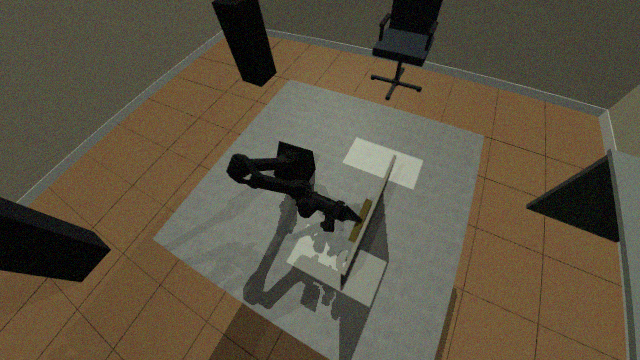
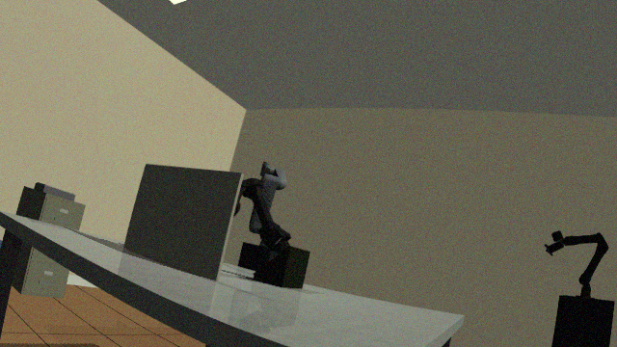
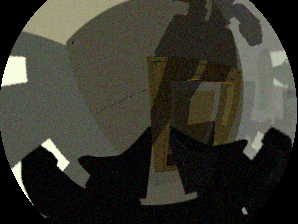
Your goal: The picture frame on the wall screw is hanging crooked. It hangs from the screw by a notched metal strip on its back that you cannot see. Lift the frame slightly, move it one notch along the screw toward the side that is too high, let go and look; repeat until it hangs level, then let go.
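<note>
The arm reaches from its black base across the grey table to an upright panel that stands edge-on in the top view; the frame, olive-gold, hangs flat on the panel's arm-facing side, about midway along it. The gripper meets the frame at its near edge and is clenched on that edge, its jaws held apart by the frame rail between them.

In the wrist view the frame fills the centre, a gold border around a darker inner picture; it sits tilted against the panel, though which side stands higher is hard to judge from this angle. The dark fingers rise from the bottom of that view on either side of the frame's left rail.

From the exterior view only the back of the panel shows; the frame is hidden behind it, and the arm bends over towards the panel's upper right corner. A chair stands on the tiled floor beyond the table; a second arm stands well apart on a pedestal at far right.
</note>
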Robot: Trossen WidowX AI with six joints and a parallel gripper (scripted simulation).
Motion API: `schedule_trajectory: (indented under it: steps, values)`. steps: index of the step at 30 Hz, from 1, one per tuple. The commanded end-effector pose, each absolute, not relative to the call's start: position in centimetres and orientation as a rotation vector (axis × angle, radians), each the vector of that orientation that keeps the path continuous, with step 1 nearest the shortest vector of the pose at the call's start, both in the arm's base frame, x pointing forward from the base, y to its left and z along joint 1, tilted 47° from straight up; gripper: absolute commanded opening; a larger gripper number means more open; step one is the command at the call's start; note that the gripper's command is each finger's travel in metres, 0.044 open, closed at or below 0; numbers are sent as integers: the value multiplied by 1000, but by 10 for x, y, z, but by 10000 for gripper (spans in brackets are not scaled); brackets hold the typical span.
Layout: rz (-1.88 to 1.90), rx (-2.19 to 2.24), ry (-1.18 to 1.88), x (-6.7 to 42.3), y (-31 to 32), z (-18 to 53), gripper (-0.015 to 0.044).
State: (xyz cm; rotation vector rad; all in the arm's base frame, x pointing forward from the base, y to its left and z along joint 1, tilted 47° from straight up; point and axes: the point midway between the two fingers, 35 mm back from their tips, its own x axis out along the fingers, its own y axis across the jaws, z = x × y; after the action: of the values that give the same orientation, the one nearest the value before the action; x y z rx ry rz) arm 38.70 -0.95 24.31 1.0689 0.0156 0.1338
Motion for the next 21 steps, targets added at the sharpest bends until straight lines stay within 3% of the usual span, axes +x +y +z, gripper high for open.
schedule_trajectory:
  steps: [1, 21]
  values:
    - [156, 1063, 2, 386, -5, 252, 0]
    - [156, 1063, 2, 386, -6, 251, 0]
